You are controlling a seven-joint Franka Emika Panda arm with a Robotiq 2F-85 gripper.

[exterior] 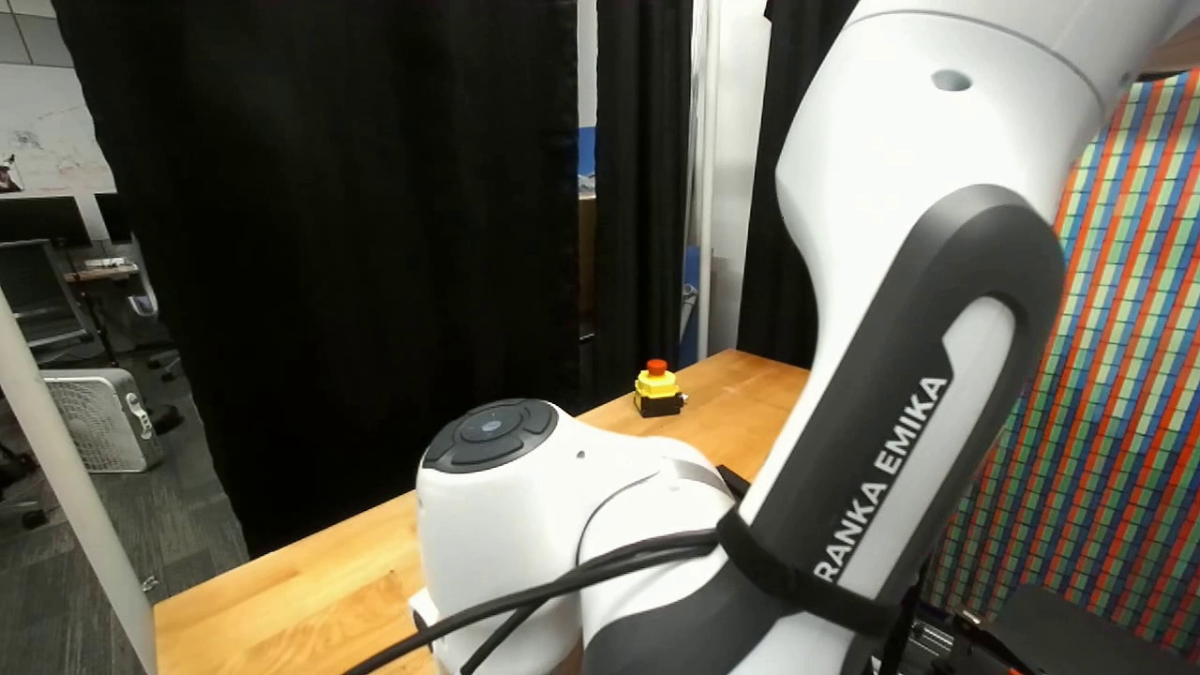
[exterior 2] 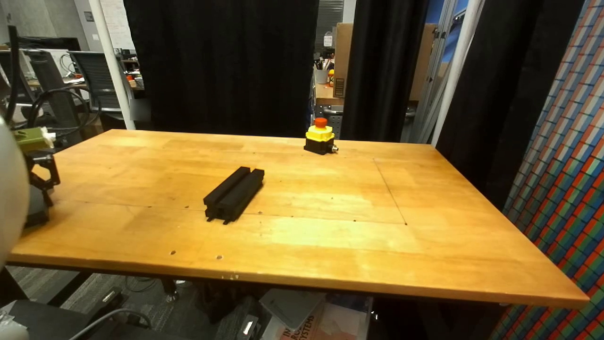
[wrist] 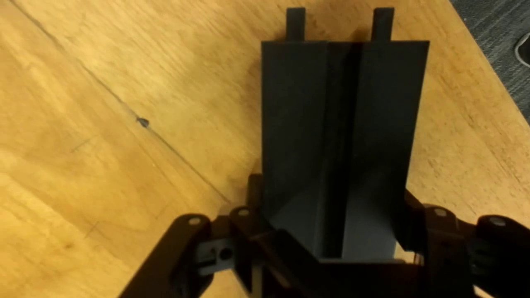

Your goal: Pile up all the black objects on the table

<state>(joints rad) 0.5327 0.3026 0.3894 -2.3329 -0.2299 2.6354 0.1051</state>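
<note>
- Gripping a long black grooved rectangular plate [wrist: 337, 140], my black two-fingered pincer [wrist: 332, 203] stands narrowed on it, fingers against its long sides at 8 and 4 o'clock in the wrist view.
- The plate runs from 12 to 6 o'clock there, and two short black tabs [wrist: 295, 24] poke out past its 12 o'clock end. Whether its underside touches wood, I cannot tell.
- Around it I see the light-brown wooden table [wrist: 124, 198], with dark grey floor [wrist: 501, 37] at 2 o'clock.
- In an exterior view my white-and-grey jointed arm [exterior: 872, 394] fills 1 to 6 o'clock and covers much of the table.
- In an exterior view my pincer shows at 9 o'clock, partly behind the arm, well apart from another long black grooved block [exterior 2: 233, 193].
- That block rests on the table, lengthwise from 7 to 1 o'clock, small black prongs [exterior 2: 226, 222] jutting at its 7 o'clock end.
- At 2 o'clock from the block, a red-topped yellow push-button box with a black base [exterior 2: 320, 134] stands upright on the table.
</note>
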